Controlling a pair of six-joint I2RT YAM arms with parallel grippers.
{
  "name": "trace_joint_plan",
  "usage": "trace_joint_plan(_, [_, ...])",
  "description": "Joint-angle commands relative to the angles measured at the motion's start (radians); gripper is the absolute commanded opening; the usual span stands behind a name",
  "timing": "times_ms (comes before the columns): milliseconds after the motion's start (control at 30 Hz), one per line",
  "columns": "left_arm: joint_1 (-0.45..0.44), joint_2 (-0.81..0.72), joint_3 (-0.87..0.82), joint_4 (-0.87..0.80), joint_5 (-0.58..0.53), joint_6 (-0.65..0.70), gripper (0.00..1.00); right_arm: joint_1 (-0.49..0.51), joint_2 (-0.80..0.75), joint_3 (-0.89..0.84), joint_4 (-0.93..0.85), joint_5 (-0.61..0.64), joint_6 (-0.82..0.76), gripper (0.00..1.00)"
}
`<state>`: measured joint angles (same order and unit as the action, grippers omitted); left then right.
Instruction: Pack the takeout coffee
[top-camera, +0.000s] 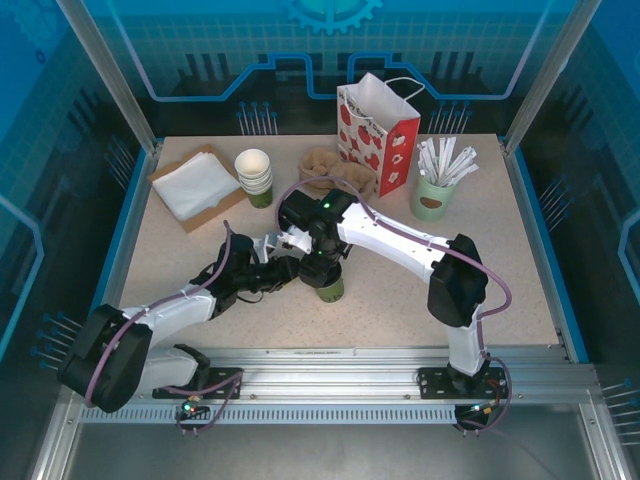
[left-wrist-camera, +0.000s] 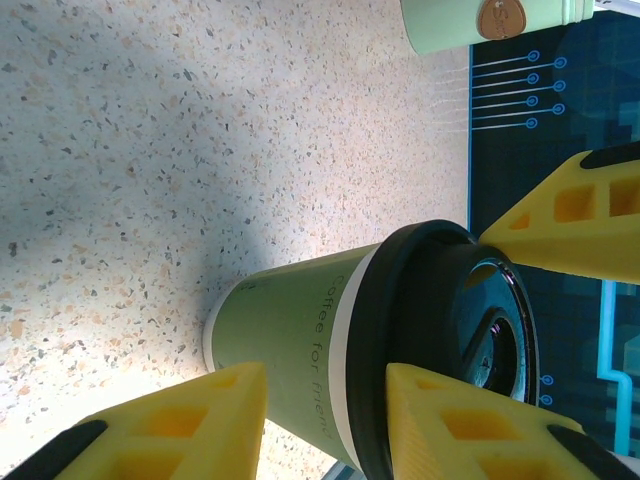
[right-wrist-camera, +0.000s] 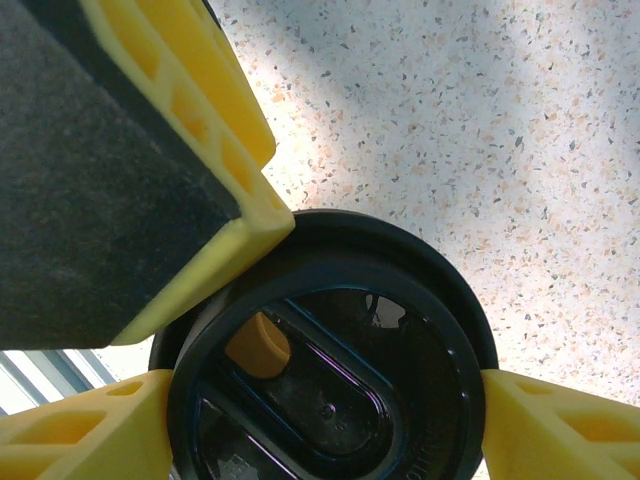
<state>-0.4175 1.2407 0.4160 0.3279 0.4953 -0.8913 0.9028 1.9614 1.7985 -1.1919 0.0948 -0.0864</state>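
The takeout coffee (top-camera: 331, 291), an olive-green paper cup with a black lid, stands upright mid-table. From above, my right gripper (top-camera: 322, 268) has come down over it. In the right wrist view its fingers (right-wrist-camera: 90, 430) press both sides of the lid (right-wrist-camera: 400, 300), so the right gripper (right-wrist-camera: 328, 400) is shut on it. From the left, my left gripper (top-camera: 286, 270) reaches the cup's side (left-wrist-camera: 290, 340). It is rolled so one finger sits above the other. The left gripper (left-wrist-camera: 325, 385) is partly shut, and its upper finger (left-wrist-camera: 450, 420) is beside the lid rim.
A red-and-white paper bag (top-camera: 378, 135) stands at the back. A stack of lidless cups (top-camera: 255, 175) and white napkins (top-camera: 195, 185) are back left. Brown cardboard pieces (top-camera: 330, 172) lie beside the bag. A green holder of stirrers (top-camera: 435, 190) is back right.
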Motion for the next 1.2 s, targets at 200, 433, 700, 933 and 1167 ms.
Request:
trace_joint_plan(200, [-0.007, -0.023, -0.001, -0.009, 0.015, 0.019, 0.38, 0.001, -0.045, -0.029, 0.011, -0.015, 0.011, 0.77])
trace_joint_plan(433, [-0.009, -0.06, 0.011, -0.047, 0.014, 0.035, 0.4, -0.001, -0.095, -0.098, 0.07, -0.029, 0.025, 0.77])
trace_joint_plan(700, [-0.019, -0.066, 0.013, -0.05, 0.017, 0.04, 0.41, -0.002, -0.153, -0.188, 0.156, -0.067, 0.043, 0.76])
trace_joint_plan(933, [-0.042, -0.065, 0.023, -0.063, 0.017, 0.058, 0.41, 0.003, -0.181, -0.235, 0.19, -0.07, 0.059, 0.79])
trace_joint_plan(1167, [-0.046, -0.073, 0.021, -0.079, 0.007, 0.065, 0.43, 0.007, -0.206, -0.268, 0.223, -0.075, 0.069, 0.82])
